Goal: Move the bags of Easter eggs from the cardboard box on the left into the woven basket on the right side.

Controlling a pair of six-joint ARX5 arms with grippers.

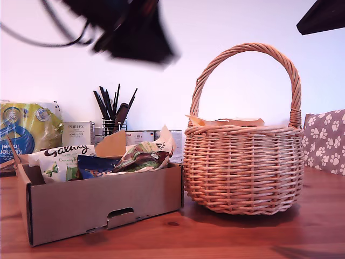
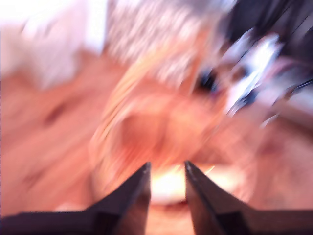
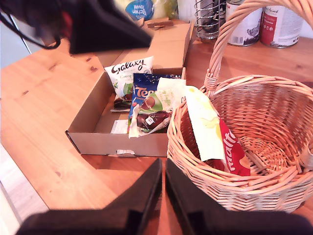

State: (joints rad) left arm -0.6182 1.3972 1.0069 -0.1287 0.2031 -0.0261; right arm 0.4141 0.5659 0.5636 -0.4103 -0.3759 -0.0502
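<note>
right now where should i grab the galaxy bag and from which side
Take the Galaxy bag by its upper crimped edge, coming straight down from above. It leans against the far wall of the cardboard box, lettering up, with that edge free. The blue Terry's bag crowds its basket-facing side, so I'd avoid that side.

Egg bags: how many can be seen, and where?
4. In the cardboard box: the Galaxy bag, the blue Terry's bag and a pale green bag. One red-and-cream bag leans inside the woven basket. More could be hidden.

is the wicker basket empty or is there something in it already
Not empty: the round tan wicker basket already holds a red sweet bag with white lettering, leaning against its inner wall.
</note>
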